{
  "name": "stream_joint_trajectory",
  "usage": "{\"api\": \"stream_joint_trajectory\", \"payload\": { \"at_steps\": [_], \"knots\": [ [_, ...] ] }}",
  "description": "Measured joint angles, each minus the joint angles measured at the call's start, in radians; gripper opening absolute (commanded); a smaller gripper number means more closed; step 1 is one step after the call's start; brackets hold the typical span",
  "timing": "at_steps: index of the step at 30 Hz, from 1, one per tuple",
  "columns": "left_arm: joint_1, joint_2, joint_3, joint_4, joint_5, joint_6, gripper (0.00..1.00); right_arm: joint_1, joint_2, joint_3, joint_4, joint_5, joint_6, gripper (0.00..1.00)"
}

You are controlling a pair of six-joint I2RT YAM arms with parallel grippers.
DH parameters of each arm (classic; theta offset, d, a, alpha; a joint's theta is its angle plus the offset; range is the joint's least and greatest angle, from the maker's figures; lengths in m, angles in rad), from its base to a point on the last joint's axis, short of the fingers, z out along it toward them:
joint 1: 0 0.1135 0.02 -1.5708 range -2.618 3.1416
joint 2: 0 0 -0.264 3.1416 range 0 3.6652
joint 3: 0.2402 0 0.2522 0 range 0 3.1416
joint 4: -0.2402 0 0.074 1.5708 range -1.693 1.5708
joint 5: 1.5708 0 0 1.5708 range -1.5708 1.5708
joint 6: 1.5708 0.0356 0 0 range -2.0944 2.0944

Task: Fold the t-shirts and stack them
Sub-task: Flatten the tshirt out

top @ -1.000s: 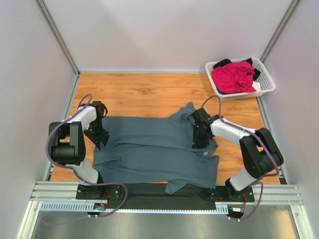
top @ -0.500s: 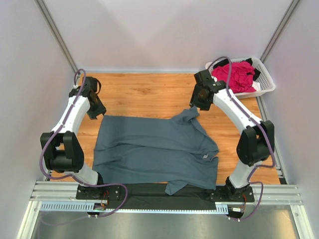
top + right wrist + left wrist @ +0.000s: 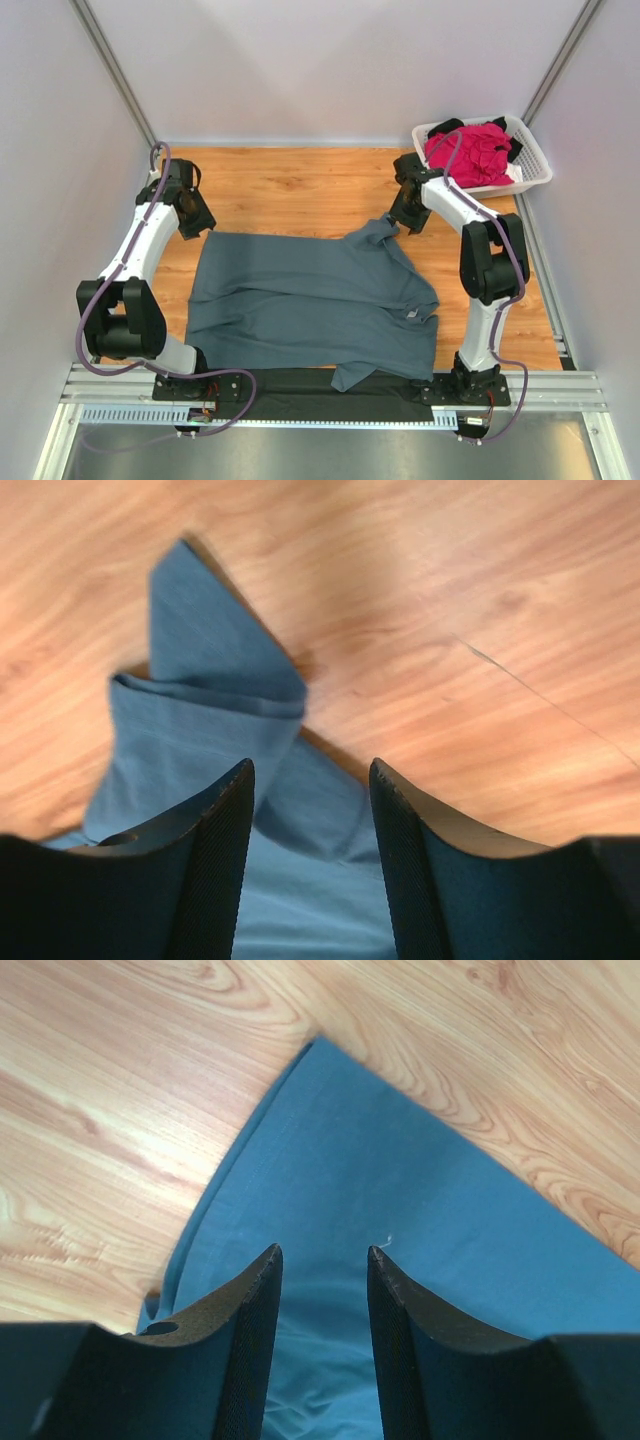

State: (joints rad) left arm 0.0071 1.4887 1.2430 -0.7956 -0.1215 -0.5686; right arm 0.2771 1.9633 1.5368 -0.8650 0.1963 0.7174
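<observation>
A large slate blue-grey t-shirt lies spread on the wooden table, with a small neck label near its right edge. My left gripper is open and empty just over the shirt's far left corner; in the left wrist view its fingers straddle flat cloth. My right gripper is open and empty over the folded-up sleeve at the far right; in the right wrist view that sleeve lies between and ahead of the fingers. A magenta-pink t-shirt and a black one lie in the basket.
The white slatted basket stands at the far right corner against the wall. Grey walls close in the left, right and back. A black mat and metal rails run along the near edge, and the shirt's near sleeve hangs onto the mat.
Both arms have lifted off the shirt's sides and swung to its far corners. In the last half second the right gripper came down towards the folded sleeve; the left barely moved.
</observation>
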Motion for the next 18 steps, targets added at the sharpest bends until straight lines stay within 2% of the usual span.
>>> {"api": "stream_joint_trajectory", "payload": {
  "at_steps": [6, 9, 12, 13, 16, 18],
  "knots": [
    [0.000, 0.000, -0.005, 0.008, 0.013, 0.000, 0.47, 0.000, 0.049, 0.002, 0.103, -0.033, 0.042, 0.47],
    [0.000, 0.000, -0.006, 0.008, 0.009, 0.000, 0.47, 0.000, 0.094, 0.012, 0.114, -0.041, 0.053, 0.40],
    [0.000, -0.004, -0.006, 0.008, 0.003, 0.000, 0.47, 0.000, 0.127, 0.024, 0.108, -0.045, 0.060, 0.27],
    [0.000, -0.005, -0.006, 0.008, -0.001, 0.000, 0.47, 0.000, 0.130, 0.029, 0.102, -0.044, 0.062, 0.19],
    [0.000, -0.005, -0.006, 0.007, -0.011, 0.000, 0.47, 0.000, 0.130, 0.056, 0.097, -0.040, 0.062, 0.09],
    [0.000, -0.005, -0.006, 0.007, -0.011, -0.001, 0.46, 0.000, 0.130, 0.081, 0.097, -0.040, 0.057, 0.07]
  ]
}}
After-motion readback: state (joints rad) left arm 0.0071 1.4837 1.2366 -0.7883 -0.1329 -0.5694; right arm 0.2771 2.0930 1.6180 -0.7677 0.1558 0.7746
